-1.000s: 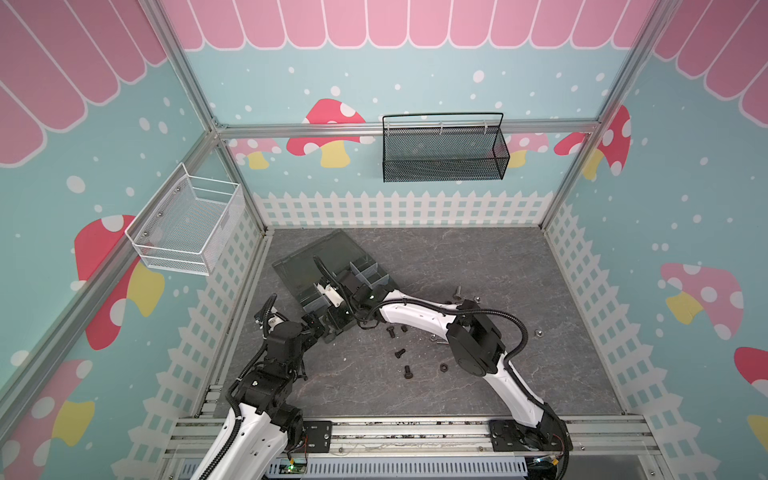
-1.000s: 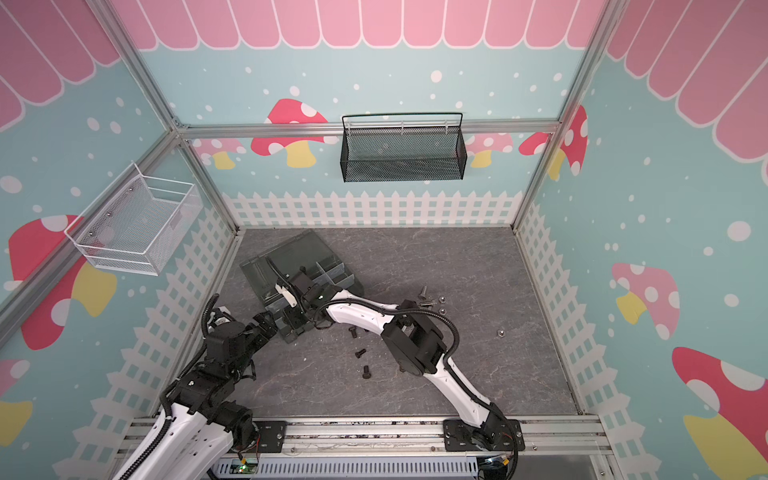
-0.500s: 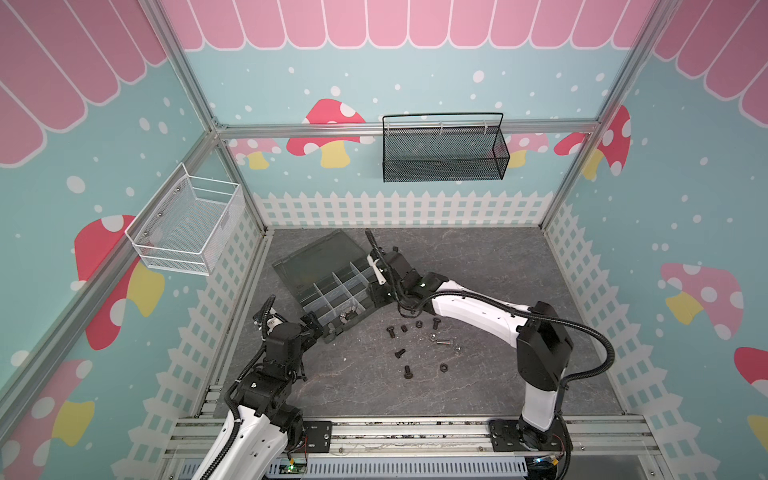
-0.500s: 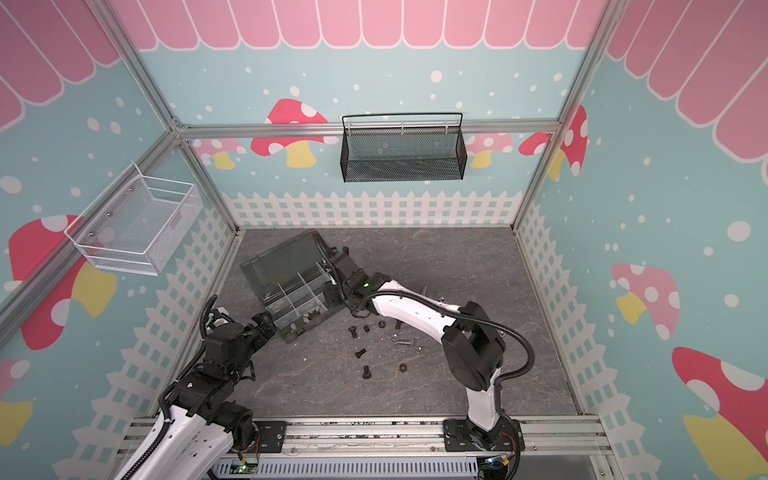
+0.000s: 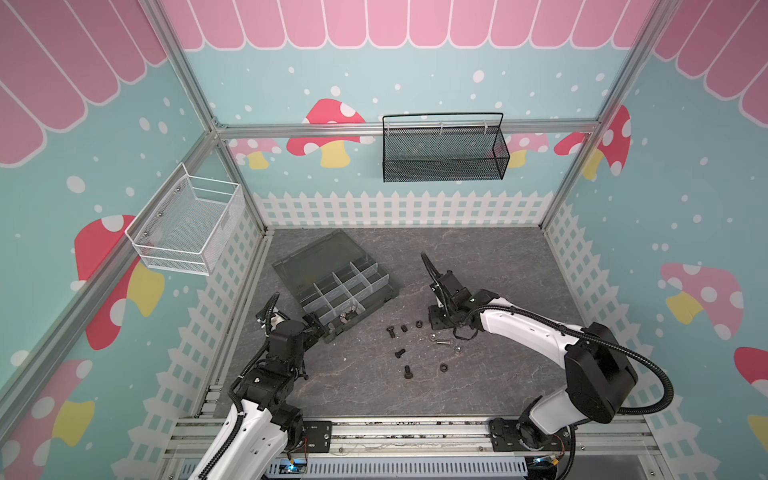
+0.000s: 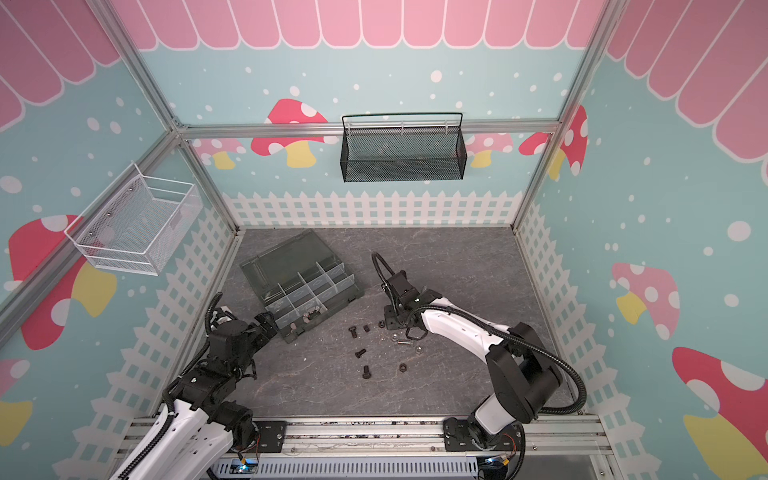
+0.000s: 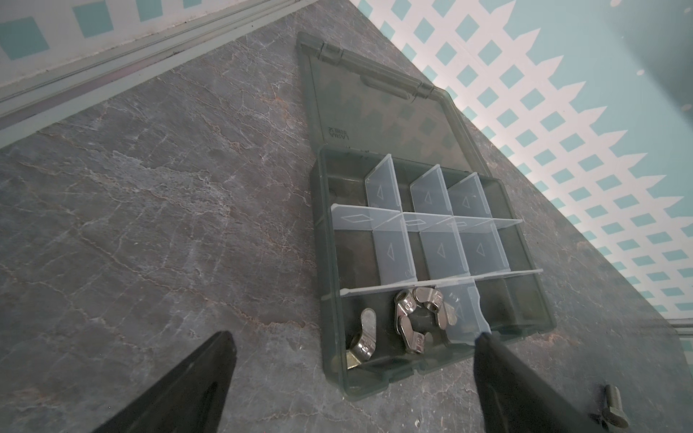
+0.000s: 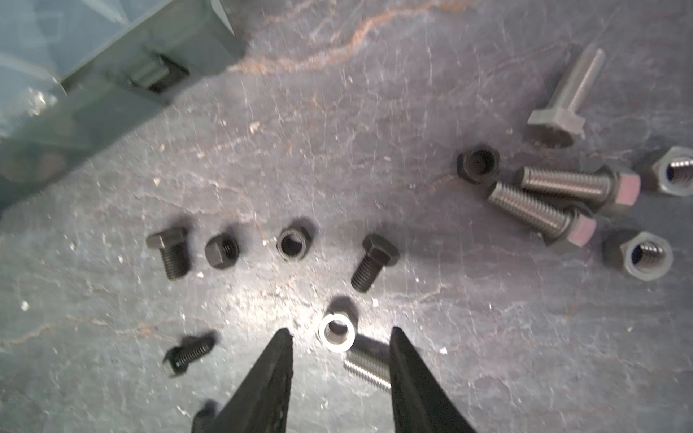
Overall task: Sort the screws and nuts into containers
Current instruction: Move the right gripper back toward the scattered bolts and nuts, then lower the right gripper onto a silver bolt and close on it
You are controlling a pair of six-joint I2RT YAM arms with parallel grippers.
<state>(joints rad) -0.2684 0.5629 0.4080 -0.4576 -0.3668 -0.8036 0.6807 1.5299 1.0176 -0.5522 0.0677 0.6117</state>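
Logged from the right wrist view: right gripper (image 8: 340, 331) over the grey stone-patterned tabletop (image 8: 487, 356), fingers parted partway, grasping nothing. Directly between the tips: small shiny silver hex nut (image 8: 336, 332), lying flat with its bore up, so no long axis to line up with. Touching or just beside it: short silver threaded screw (image 8: 369, 365), lying flat, long axis aslant across the gap, one end running behind a finger, head hidden.

Judged: straight descent enough for the nut, with a risk of pinching the screw along with it.

Loose nearby: black hex-head screws (image 8: 171, 252) and black hex nuts (image 8: 221, 250).

Left gripper (image 7: 354, 335) spread wide and empty at the near corner of the dark grey translucent organizer box (image 5: 365, 311), well apart from the pile. Right arm clearly nearer. Silver wing nuts (image 7: 420, 318) already in a corner compartment.
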